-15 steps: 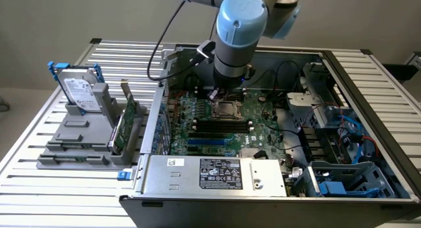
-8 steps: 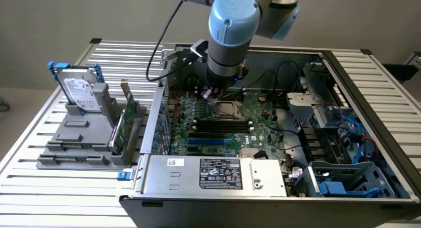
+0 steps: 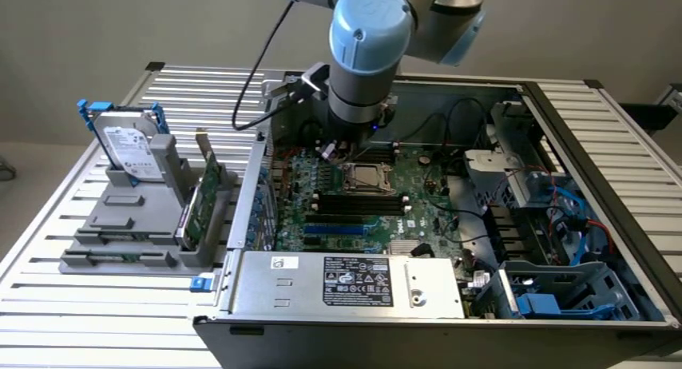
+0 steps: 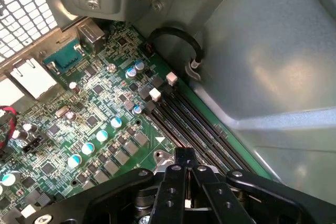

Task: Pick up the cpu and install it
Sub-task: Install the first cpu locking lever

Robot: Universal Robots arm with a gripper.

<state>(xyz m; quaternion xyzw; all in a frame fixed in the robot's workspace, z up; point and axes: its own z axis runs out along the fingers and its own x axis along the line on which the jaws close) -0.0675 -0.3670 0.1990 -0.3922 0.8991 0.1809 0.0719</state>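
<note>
One robot arm [image 3: 368, 41] reaches down into one open computer case [image 3: 596, 169], over the far part of the green circuit board [image 3: 352, 201]. Its single gripper [image 4: 185, 169] has its black fingers [image 4: 173, 187] drawn together; they do not pinch the cpu. One square metal-framed socket [image 3: 368, 176] sits on the board just near of the arm. Outside the case, at the exterior view's left, one grey rack [image 3: 139, 225] holds one hard drive [image 3: 130, 149] upright and one green card [image 3: 208, 189] on edge.
</note>
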